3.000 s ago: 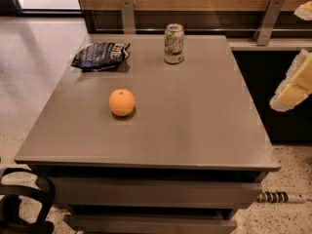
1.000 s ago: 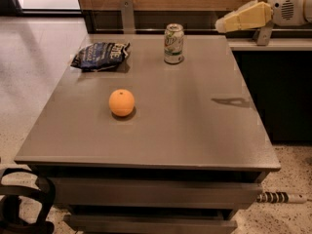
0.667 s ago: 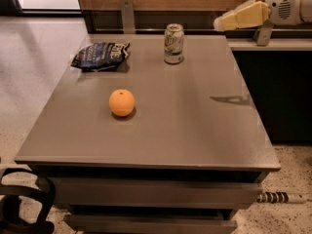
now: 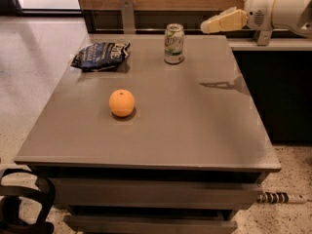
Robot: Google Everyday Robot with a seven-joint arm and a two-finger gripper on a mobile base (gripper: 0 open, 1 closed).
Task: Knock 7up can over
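7up can (image 4: 174, 44) upright, hand (image 4: 208, 27) right of it

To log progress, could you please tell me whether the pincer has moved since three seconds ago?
Yes. The pincer has moved up and left in the view, from beside the table to nearer the can, on its right.

no readable text, green markings on 7up can (image 4: 174, 44) not legible, white lettering on dark blue chip bag (image 4: 101, 55) not legible, gripper (image 4: 210, 27) in air right of can, not touching it
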